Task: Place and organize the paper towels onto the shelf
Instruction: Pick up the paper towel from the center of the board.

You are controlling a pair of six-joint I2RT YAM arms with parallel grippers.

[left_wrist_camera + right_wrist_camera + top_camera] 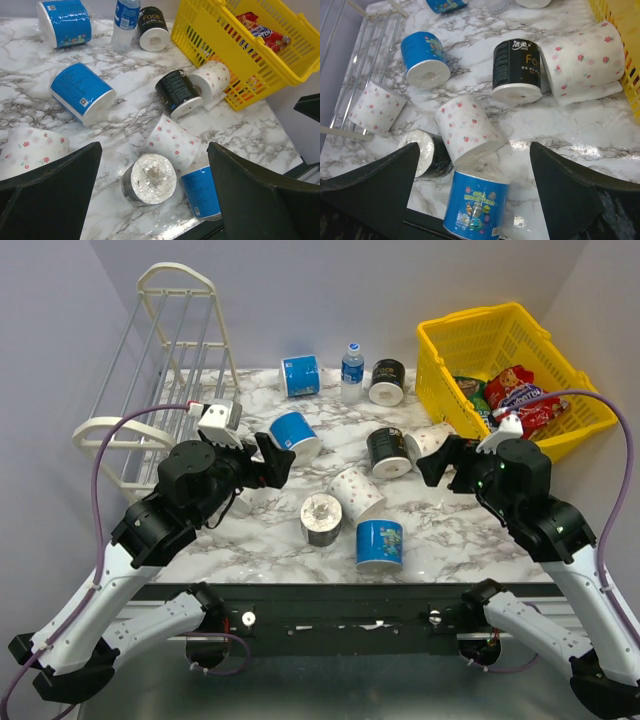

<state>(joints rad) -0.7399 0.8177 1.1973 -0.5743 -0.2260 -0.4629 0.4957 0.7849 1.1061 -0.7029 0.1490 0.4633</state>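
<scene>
Lying loose mid-frame: paper towels [380, 543]; none seen on shelf [165, 360], upper left. Left gripper [278, 462], right gripper [437, 462] both spread, empty.

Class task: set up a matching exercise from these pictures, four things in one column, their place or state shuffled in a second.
Things: 1 water bottle; 2 snack packets; 3 shelf; 4 left gripper.
Places or states: a open above the table; b inside the yellow basket; c at the far left; d upright between a blue roll and a black roll.
Pairs: 1-d, 2-b, 3-c, 4-a.
</scene>
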